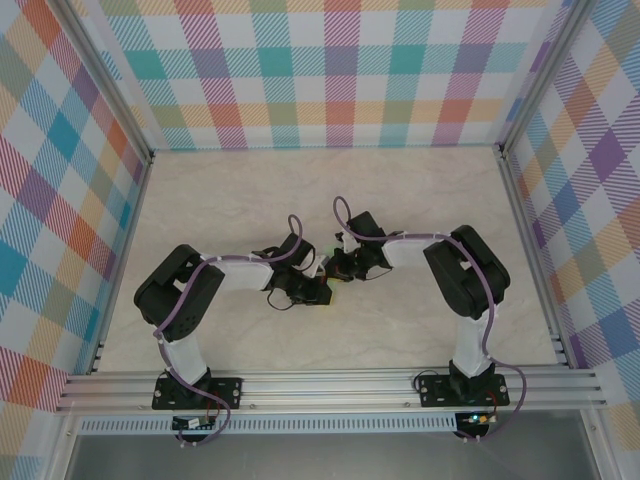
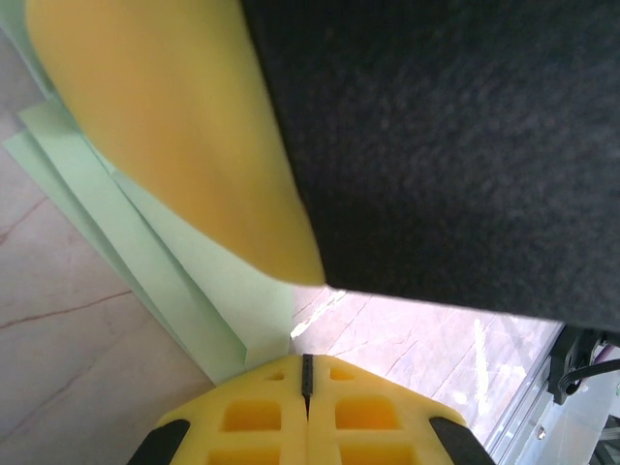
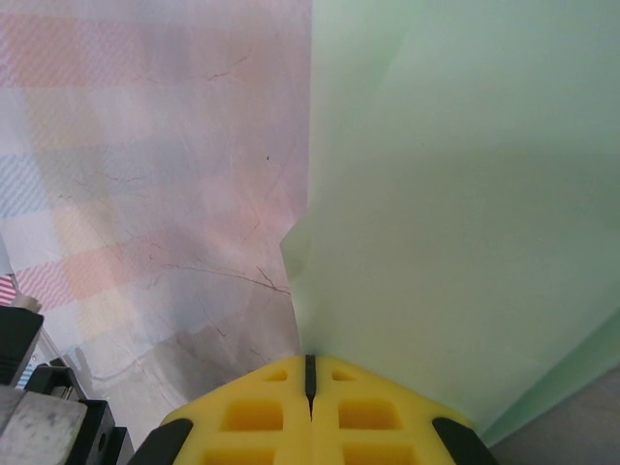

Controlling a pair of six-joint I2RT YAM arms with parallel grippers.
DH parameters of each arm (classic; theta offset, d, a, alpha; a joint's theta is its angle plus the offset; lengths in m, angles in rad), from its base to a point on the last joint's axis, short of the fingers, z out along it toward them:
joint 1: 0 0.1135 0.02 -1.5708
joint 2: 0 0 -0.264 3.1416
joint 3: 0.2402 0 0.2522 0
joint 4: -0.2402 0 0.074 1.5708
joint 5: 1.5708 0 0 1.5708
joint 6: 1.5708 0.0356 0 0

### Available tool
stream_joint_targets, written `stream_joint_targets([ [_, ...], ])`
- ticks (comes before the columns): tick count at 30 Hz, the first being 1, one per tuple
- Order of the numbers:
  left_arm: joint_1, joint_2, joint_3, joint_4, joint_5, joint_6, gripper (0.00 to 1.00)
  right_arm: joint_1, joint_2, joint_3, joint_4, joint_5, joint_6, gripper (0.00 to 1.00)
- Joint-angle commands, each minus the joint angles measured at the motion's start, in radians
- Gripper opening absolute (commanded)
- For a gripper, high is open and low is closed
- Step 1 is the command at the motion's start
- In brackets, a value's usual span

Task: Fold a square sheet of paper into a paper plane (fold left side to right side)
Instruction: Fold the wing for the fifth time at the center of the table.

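Both my grippers are pressed together on the table (image 1: 400, 200). The folded green paper (image 3: 455, 194) spreads ahead-right of my right gripper (image 3: 308, 360) — its layered edges run diagonally up-left from my left gripper (image 2: 308, 360).

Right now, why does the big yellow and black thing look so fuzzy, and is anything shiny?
Left wrist view: the big yellow-and-black shape is too close to the lens, so it blurs, and white glare streaks the glossy marbled beige table beside the folded pale green paper. Right wrist view: that table faintly mirrors the colourful checked walls. Top view: sharp, evenly lit.
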Motion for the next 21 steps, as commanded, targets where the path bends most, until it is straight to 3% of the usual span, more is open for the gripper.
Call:
stream_joint_targets([
  [1,0.006,0.018,-0.031,-0.074,-0.033,0.001,0.02,-0.03,0.032,0.018,0.042,0.066,-0.06,0.02],
  [21,0.009,0.012,-0.056,-0.069,-0.036,-0.001,0.02,-0.139,0.111,0.068,0.094,0.055,-0.151,0.03],
])
